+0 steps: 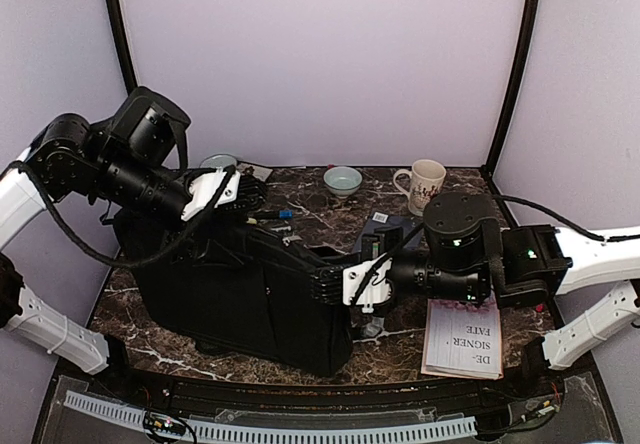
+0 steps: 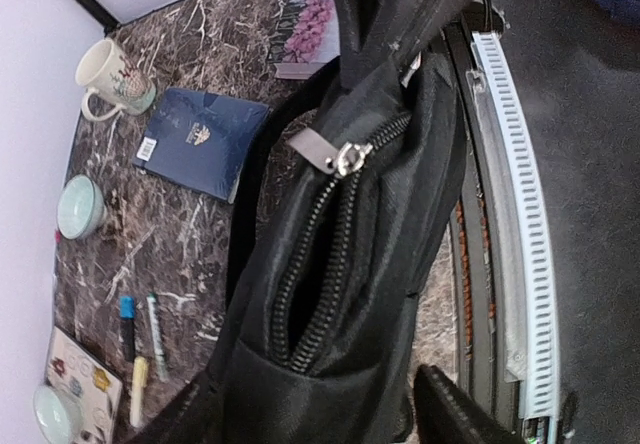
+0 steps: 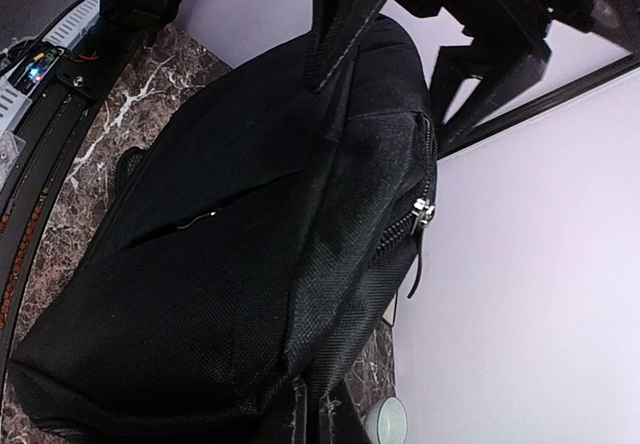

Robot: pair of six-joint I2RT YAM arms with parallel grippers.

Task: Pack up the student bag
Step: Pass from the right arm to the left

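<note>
r fingers [image 1: 328,282] pinch student bag [image 1: 230,284] end, l fingers [image 2: 455,414] straddle its top.

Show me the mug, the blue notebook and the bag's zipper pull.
mug [image 2: 108,72], left wrist view, its side wall
blue notebook [image 2: 205,142], left wrist view, cover middle
zipper pull [image 2: 320,150], left wrist view, metal tab

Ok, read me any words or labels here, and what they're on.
"DE- SIGNER FATE": on the pale booklet, upside down from above.
Too small to read: emblem and white sticker on the dark blue notebook.
Too blurred: print on the mug.
No text visible on the student bag.
</note>
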